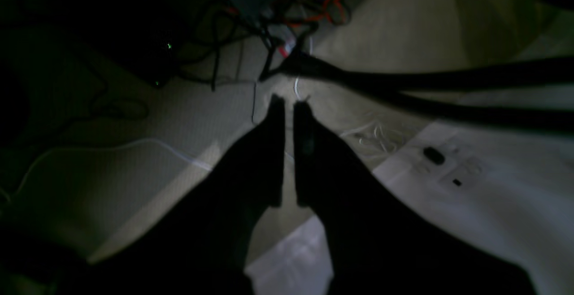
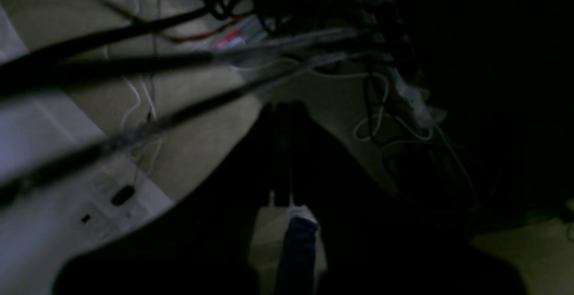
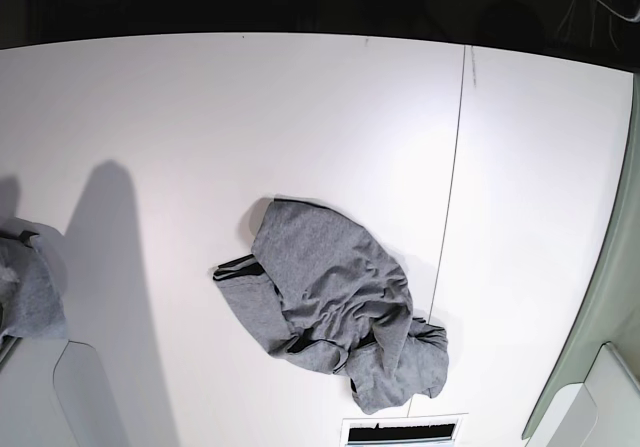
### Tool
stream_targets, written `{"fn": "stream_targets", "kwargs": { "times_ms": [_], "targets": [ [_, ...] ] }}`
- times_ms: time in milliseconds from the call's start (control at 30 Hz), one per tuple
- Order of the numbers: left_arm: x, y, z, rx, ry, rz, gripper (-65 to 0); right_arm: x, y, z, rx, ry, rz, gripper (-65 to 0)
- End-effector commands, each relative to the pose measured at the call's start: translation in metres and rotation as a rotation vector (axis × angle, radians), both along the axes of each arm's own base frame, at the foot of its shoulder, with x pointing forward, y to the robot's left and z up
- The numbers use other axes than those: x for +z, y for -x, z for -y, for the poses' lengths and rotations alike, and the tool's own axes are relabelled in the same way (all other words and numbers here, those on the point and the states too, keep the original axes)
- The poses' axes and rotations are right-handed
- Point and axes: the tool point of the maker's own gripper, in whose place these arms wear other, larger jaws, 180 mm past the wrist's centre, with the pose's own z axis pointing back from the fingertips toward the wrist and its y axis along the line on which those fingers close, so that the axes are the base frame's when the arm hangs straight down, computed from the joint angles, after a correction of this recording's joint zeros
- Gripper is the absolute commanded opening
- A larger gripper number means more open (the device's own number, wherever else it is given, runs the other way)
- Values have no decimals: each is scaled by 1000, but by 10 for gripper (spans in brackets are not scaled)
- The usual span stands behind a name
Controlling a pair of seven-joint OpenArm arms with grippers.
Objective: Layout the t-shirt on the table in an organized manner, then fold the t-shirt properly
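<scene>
The heather-grey t-shirt lies crumpled in a heap on the white table, near the front middle, with dark trim showing at its left edge. No arm shows in the base view. In the left wrist view my left gripper points at a dim floor, its dark fingers almost together with only a thin slit between them and nothing held. Over the same kind of floor, my right gripper has its fingers pressed together and empty. Neither wrist view shows the t-shirt.
A thin dark seam crosses the table right of the t-shirt. A smaller grey cloth bundle with a black strap sits at the left edge. A pale grey-green panel borders the right. Cables litter the floor.
</scene>
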Motion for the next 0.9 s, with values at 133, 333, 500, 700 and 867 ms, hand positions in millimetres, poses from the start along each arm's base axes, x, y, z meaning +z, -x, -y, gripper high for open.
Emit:
{"fn": "stream_targets", "kwargs": {
  "times_ms": [133,333,500,700,867],
  "targets": [
    [12,-11,-26,154,-13,70,-605,24,12,-2,3,-79,44,-650],
    [48,-39,-62,296,-34,229,-605,73,6,-12,26,-206,143,-650],
    [93,-63,-89,375,-45,370,-605,127,-25,-26,64,-332,270,-650],
    [161,-98,-108,390,-38,552,-605,185,-78,-35,108,-408,440,-650],
    [224,-139,-117,373,-5,717,-605,220,-128,-38,53,-433,594,-650]
  ]
}}
